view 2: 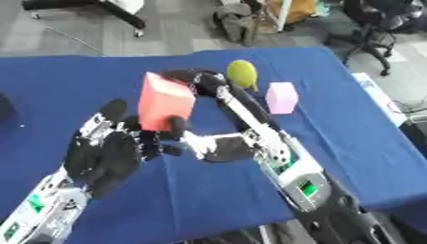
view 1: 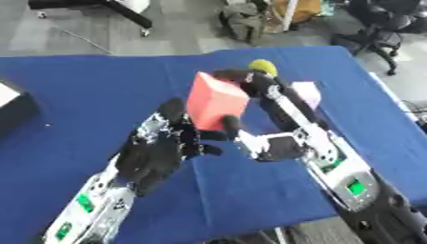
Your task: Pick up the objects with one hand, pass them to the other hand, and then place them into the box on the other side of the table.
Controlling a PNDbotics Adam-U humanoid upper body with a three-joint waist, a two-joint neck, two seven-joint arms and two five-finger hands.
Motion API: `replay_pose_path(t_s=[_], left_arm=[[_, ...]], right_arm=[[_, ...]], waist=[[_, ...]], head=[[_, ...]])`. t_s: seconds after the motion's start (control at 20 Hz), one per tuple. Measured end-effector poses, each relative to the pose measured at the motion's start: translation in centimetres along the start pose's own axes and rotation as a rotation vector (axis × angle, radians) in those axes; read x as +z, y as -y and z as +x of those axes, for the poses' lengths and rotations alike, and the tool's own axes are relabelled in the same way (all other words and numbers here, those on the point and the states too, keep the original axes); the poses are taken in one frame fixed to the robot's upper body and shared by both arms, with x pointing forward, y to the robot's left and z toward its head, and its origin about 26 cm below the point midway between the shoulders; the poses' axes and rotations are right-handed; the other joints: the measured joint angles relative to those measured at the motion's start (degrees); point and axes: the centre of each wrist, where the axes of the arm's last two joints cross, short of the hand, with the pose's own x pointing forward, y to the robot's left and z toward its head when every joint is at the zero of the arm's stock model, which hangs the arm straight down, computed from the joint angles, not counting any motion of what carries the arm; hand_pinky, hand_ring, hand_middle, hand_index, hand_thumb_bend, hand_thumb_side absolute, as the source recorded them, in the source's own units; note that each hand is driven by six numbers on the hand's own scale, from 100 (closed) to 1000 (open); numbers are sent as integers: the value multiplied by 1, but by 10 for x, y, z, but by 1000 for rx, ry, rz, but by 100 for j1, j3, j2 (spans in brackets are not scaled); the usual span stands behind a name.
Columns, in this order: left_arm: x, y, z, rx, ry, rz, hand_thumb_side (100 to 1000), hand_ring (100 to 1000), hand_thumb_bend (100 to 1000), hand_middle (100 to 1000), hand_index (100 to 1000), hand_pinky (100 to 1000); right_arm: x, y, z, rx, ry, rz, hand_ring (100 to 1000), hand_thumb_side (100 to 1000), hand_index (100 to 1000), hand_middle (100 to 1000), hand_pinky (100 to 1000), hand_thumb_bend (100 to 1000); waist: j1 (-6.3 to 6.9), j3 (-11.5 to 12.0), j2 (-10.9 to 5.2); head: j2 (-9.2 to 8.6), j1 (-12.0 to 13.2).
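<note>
A red block is held above the blue table, pinched by my right hand, its fingers curled over the block's top and its thumb pressing from below. My left hand is open just below and left of the block, palm up. One of its fingers stands beside the block's left face. I cannot tell if the left hand touches the block.
A yellow rounded object and a pink block lie on the table behind the right arm. A box with a white top shows at the table's left edge. Chairs and floor lie beyond the far edge.
</note>
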Motion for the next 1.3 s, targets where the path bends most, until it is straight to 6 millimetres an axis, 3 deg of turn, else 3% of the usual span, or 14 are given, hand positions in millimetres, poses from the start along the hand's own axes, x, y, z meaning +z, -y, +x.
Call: replay_pose_path(t_s=[0.85, 1.05, 1.3], left_arm=[[1, 1, 9, -64, -52, -12, 864, 803, 374, 729, 822, 782], [0, 2, 10, -71, -73, -21, 873, 802, 385, 730, 824, 783], [-1, 4, 13, -79, -92, -40, 881, 804, 391, 733, 826, 785]], right_arm=[[-2, 8, 1, 90, 53, 68, 428, 414, 590, 244, 462, 100], [-4, 12, 2, 156, 75, 94, 427, 306, 589, 248, 444, 100], [-6, 15, 3, 226, 96, 124, 417, 248, 586, 250, 406, 100]], waist=[[-9, 0, 0], [-10, -1, 0], [-11, -1, 0]], head=[[0, -7], [0, -5], [0, -3]])
